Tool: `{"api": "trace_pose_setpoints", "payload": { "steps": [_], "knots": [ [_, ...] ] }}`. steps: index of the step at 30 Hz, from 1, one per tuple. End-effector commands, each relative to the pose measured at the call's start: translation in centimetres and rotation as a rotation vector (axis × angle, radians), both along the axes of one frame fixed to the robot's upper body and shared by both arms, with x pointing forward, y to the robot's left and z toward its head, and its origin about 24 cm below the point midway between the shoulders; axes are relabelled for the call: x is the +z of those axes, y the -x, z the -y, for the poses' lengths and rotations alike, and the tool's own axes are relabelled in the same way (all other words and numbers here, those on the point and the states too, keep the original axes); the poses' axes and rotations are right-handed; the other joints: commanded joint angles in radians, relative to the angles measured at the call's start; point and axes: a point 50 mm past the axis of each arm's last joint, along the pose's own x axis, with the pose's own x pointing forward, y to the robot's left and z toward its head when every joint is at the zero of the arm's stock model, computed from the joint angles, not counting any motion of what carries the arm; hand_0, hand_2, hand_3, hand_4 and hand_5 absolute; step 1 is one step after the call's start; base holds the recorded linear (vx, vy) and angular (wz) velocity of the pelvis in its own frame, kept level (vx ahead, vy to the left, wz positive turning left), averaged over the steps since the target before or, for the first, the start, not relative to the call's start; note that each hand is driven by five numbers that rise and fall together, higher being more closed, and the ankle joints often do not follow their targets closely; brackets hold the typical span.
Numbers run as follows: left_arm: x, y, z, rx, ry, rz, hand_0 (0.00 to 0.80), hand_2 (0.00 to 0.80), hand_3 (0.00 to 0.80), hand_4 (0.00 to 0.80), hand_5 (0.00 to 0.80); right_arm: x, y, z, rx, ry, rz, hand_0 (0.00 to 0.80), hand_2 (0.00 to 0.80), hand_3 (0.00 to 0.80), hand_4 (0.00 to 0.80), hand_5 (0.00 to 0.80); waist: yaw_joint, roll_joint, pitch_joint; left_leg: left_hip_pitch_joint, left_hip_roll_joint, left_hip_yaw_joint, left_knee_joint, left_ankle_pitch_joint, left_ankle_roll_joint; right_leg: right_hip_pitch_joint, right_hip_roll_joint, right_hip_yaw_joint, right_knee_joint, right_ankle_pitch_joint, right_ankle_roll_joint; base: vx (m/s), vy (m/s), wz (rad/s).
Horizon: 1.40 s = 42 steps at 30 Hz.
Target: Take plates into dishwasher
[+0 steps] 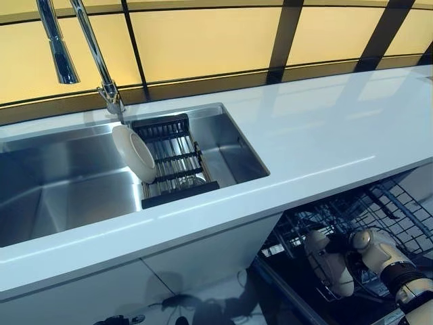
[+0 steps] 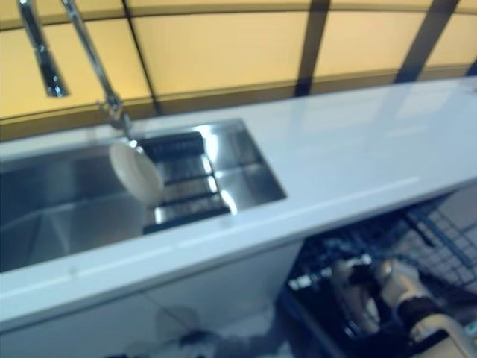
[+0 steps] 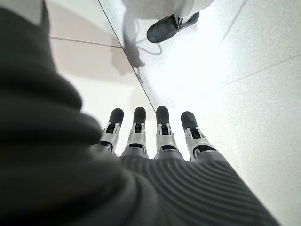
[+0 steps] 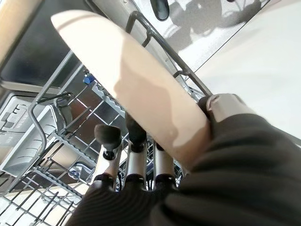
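A cream plate stands on edge over the wire dishwasher rack, low at the right under the counter. My right hand is shut on it, with the plate pinched between the thumb and the fingers. A second white plate leans upright in the dark drainer inside the steel sink. My left hand shows in its wrist view, with straight fingers, holding nothing, above a pale floor.
A white counter runs across the middle, and its front edge overhangs the open dishwasher. A chrome tap rises behind the sink. A yellow tiled wall backs the counter.
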Motion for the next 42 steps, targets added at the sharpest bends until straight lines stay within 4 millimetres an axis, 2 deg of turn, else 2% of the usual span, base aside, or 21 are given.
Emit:
{"api": "trace_pose_setpoints", "payload": {
  "steps": [1,6,7,8,10,20,28,35,42],
  "knots": [
    [0.2,-1.7,0.5,-0.059,-0.016,0.003,0.0,0.0,0.0,0.0,0.0,0.5,-1.5,-0.5,0.029,0.048,0.02,0.8,0.8,0.8,0.8,0.8,0.019,-0.008,-0.022,0.004,-0.049,-0.026,0.007,-0.122,0.017,-0.04,0.043,-0.05,0.033,-0.058,0.021,0.0,0.0,0.0],
    [0.3,-1.9,0.5,-0.065,-0.02,0.004,0.0,0.0,0.0,0.0,0.0,0.4,-1.4,-0.2,0.008,0.049,0.004,0.787,0.787,0.787,0.787,0.787,0.02,-0.007,-0.02,0.008,-0.05,-0.03,0.001,-0.121,0.018,-0.045,0.044,-0.048,0.034,-0.057,0.021,0.001,0.0,0.03],
    [0.3,-2.0,0.5,-0.064,-0.021,0.004,0.0,0.0,0.0,0.0,0.0,0.4,-1.4,-0.1,0.001,0.051,0.006,0.637,0.637,0.637,0.637,0.637,0.02,-0.007,-0.02,0.008,-0.05,-0.03,0.0,-0.121,0.018,-0.046,0.044,-0.048,0.036,-0.057,0.021,0.0,0.001,0.05],
    [0.4,-2.0,0.5,-0.064,-0.021,0.003,0.0,0.0,0.0,0.0,0.0,0.6,-1.5,0.0,0.0,0.061,0.017,0.402,0.402,0.402,0.402,0.402,0.019,-0.007,-0.021,0.009,-0.05,-0.031,-0.001,-0.121,0.018,-0.048,0.045,-0.048,0.036,-0.057,0.021,0.002,0.001,0.04],
    [0.4,-2.0,0.5,-0.063,-0.021,0.004,0.0,0.0,0.0,0.0,0.0,0.8,-1.4,0.1,-0.01,0.057,0.011,0.0,0.0,0.0,0.0,0.0,0.018,-0.009,-0.023,0.003,-0.05,-0.025,-0.002,-0.113,0.023,-0.055,0.044,-0.051,0.035,-0.051,0.017,0.0,0.0,0.0],
    [0.4,-1.9,0.3,-0.059,-0.02,0.002,0.0,0.0,0.0,0.0,0.0,2.1,-1.6,0.8,-0.019,0.087,0.019,0.0,0.0,0.0,0.0,0.0,0.008,-0.015,-0.029,0.019,-0.046,-0.022,-0.002,-0.127,0.02,-0.05,0.046,-0.04,0.037,-0.056,0.021,0.007,0.002,0.0],
    [0.6,-1.6,-0.3,-0.045,-0.03,-0.006,0.0,0.0,0.0,0.0,0.0,4.9,-1.8,2.7,-0.088,0.119,0.07,0.0,0.0,0.0,0.0,0.0,-0.005,-0.03,-0.029,0.018,-0.045,-0.01,-0.002,-0.12,0.026,-0.055,0.05,-0.033,0.039,-0.047,0.017,0.005,0.001,0.0],
    [0.6,-0.6,-1.1,0.005,-0.037,-0.009,0.0,0.0,0.0,0.0,0.0,10.6,-1.3,5.6,-0.195,0.137,0.186,0.0,0.0,0.0,0.0,0.0,-0.037,-0.053,-0.022,0.041,-0.04,0.005,-0.002,-0.132,0.021,-0.043,0.056,-0.012,0.04,-0.042,0.024,0.011,0.013,-0.02],
    [0.4,0.4,-1.6,0.038,-0.047,-0.013,0.0,0.0,0.0,0.0,0.0,15.9,0.4,9.8,-0.346,0.162,0.29,0.0,0.0,0.0,0.0,0.0,-0.05,-0.072,-0.029,0.049,-0.036,0.025,-0.002,-0.136,0.018,-0.029,0.06,-0.003,0.032,-0.039,0.025,0.019,0.019,-0.11]
  ]
}}
